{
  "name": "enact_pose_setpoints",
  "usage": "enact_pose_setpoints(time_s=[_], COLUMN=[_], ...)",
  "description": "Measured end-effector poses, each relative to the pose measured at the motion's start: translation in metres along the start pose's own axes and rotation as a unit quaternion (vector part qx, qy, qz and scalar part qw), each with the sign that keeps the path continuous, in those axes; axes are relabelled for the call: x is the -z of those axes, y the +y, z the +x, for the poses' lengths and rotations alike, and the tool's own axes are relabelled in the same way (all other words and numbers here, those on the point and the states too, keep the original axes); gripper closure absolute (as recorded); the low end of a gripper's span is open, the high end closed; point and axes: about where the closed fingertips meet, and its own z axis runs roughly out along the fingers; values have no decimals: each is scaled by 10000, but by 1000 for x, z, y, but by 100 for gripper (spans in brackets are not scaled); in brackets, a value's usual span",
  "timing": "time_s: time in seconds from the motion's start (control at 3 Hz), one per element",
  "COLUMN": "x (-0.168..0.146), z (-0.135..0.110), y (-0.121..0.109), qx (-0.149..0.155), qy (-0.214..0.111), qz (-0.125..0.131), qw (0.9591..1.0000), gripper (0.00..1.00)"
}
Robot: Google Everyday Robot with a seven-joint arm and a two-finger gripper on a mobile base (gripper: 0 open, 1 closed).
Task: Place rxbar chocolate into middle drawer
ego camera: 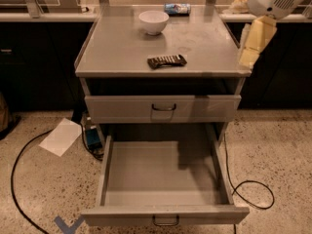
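Grey tabletop point(117, 48) carries the rxbar chocolate point(167, 61) near its front edge; your pincer point(252, 48) hangs off the right edge, spread unreadable; the middle drawer point(161, 172) stands open to receive the bar.

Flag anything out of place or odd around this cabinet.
A loose white paper sheet lies on the floor left of the cabinet, and a black cable loops right of the open lower drawer. The gripper hangs at the cabinet top's right edge, apart from the chocolate bar. Nothing looks spilled.

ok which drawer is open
The lower drawer, pulled out and empty; the upper drawer is shut. The claw hangs by the cabinet top, at its right edge.
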Motion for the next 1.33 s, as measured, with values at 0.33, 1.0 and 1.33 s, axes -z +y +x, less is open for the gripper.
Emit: enact_pose_setpoints(time_s=[0.33, 1.0, 1.33], x=[-23, -32, -55], z=[-21, -26, -40], y=[-41, -48, -64], qx=[201, 254, 518], qy=[-237, -345, -454], qz=[112, 168, 98], qw=[9995, 9989, 9976], gripper=[0, 0, 0])
